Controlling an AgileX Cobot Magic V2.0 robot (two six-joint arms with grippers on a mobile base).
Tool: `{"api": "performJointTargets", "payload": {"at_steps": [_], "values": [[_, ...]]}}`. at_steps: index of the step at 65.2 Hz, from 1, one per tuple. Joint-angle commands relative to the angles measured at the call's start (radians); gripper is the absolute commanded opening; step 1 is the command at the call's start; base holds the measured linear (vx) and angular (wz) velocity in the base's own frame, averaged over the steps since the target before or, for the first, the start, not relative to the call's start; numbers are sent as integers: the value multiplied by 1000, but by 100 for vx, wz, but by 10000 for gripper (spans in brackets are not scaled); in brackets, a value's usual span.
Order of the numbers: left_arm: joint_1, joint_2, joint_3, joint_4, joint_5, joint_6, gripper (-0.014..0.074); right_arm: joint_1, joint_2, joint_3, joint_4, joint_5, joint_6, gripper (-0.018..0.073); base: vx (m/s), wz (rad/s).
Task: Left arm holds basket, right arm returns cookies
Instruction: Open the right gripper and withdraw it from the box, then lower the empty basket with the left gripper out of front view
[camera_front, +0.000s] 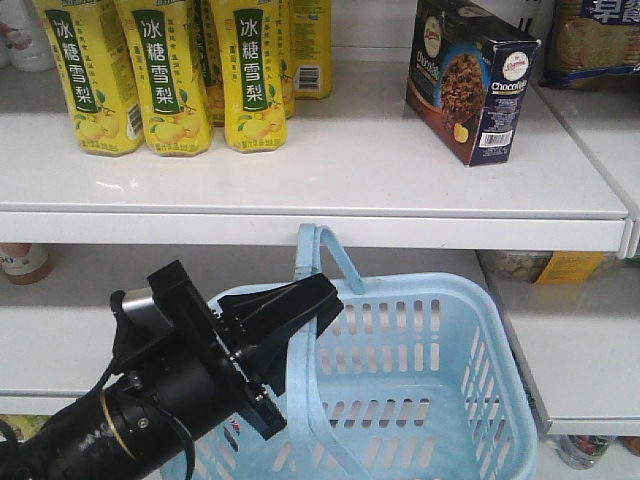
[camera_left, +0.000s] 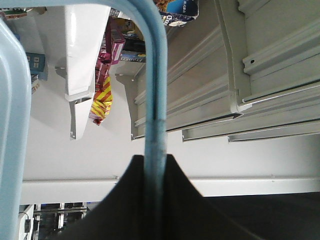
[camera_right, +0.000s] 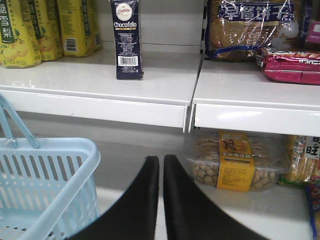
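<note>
The navy Chocofello cookies box (camera_front: 470, 85) stands upright on the upper white shelf, right of the yellow bottles; it also shows in the right wrist view (camera_right: 126, 39). The light blue basket (camera_front: 440, 400) hangs below the shelf, and I see nothing inside it. My left gripper (camera_front: 305, 305) is shut on one hoop handle of the basket (camera_left: 156, 100), which runs between its jaws. My right gripper (camera_right: 161, 162) is shut and empty, below the shelf edge and right of the basket rim (camera_right: 60, 150). The right arm is out of the front view.
Yellow pear drink bottles (camera_front: 170, 75) stand on the upper shelf's left. Blue biscuit bags (camera_right: 255, 27) and a red pack (camera_right: 292, 65) lie on the neighbouring shelf. A clear tub of nuts (camera_right: 235, 160) sits on the lower shelf behind my right gripper.
</note>
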Motion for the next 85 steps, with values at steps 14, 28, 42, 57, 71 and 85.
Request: {"api": "performJointTargets", "payload": {"at_steps": [14, 28, 42, 57, 71, 85], "values": [[7, -31, -27, -60, -252, 7, 0, -4, 17, -21, -7, -72, -1, -11, 0, 0], [6, -128, -27, -45, -70, 6, 0, -4, 17, -21, -8, -72, -1, -11, 0, 0], [6, -277, -10, -15, 216, 0, 0, -4, 17, -21, -8, -69, -1, -11, 0, 0], [6, -422, 166, -16, 228, -17, 0, -4, 17, -21, -8, -69, -1, -11, 0, 0], [9, -592, 332, -27, 262, -16, 0, -4, 17, -21, -8, -69, -1, -11, 0, 0], [33, -759, 421, -41, 390, 59, 0, -4, 17, -21, -8, -69, -1, -11, 0, 0]]}}
